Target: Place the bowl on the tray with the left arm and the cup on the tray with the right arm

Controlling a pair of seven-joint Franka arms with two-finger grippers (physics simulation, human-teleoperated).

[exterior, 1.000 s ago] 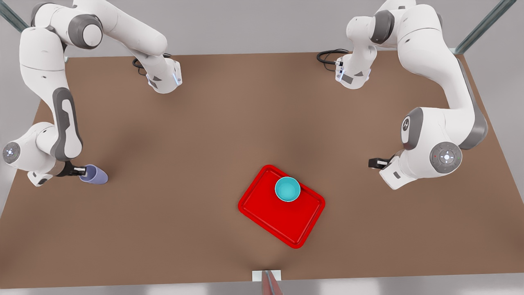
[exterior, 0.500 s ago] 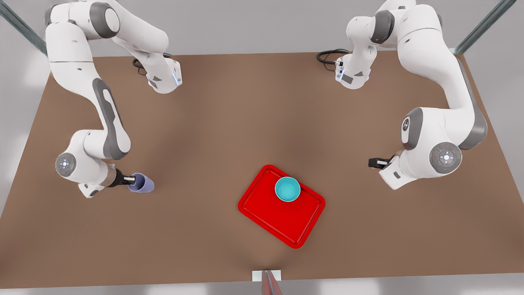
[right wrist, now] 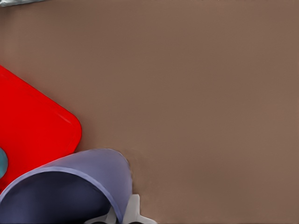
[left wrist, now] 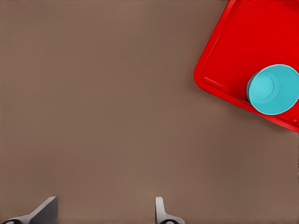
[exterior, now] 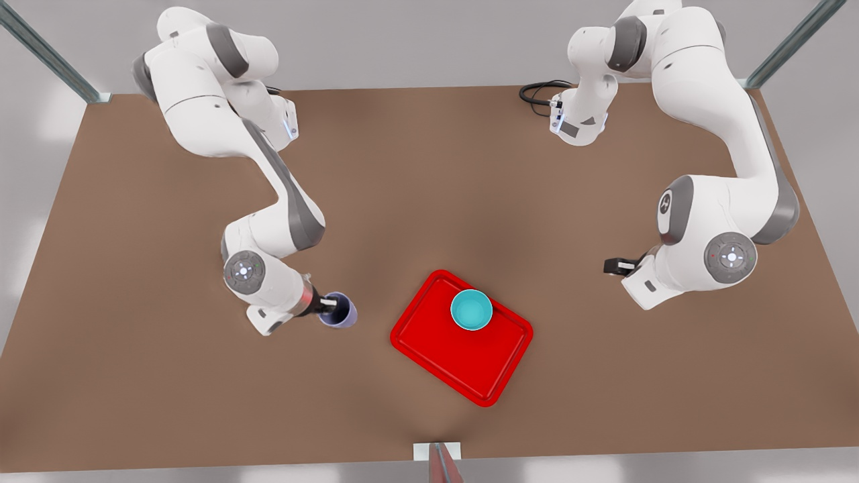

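The lavender cup (exterior: 340,312) hangs just off the tray's edge on the front view's left, with my right gripper (exterior: 329,306) shut on its rim. The right wrist view shows the cup (right wrist: 96,171) close up, a fingertip (right wrist: 132,209) against its wall and the tray's corner (right wrist: 32,121) beside it. The teal bowl (exterior: 471,309) stands upright on the red tray (exterior: 463,365), near its far corner. My left gripper (exterior: 614,266) waits on the front view's right, away from the tray. In the left wrist view it (left wrist: 103,207) is open above bare table, with bowl (left wrist: 273,89) and tray (left wrist: 229,42) farther off.
The brown table (exterior: 416,188) spreads wide around the tray. Black cables (exterior: 540,90) lie by the arm base at the back. A small white bracket (exterior: 436,451) sits at the table's front edge.
My right arm has carried the cup across the table toward the front view's right, from near the left edge to just beside the tray. The left arm, bowl and tray have not moved.
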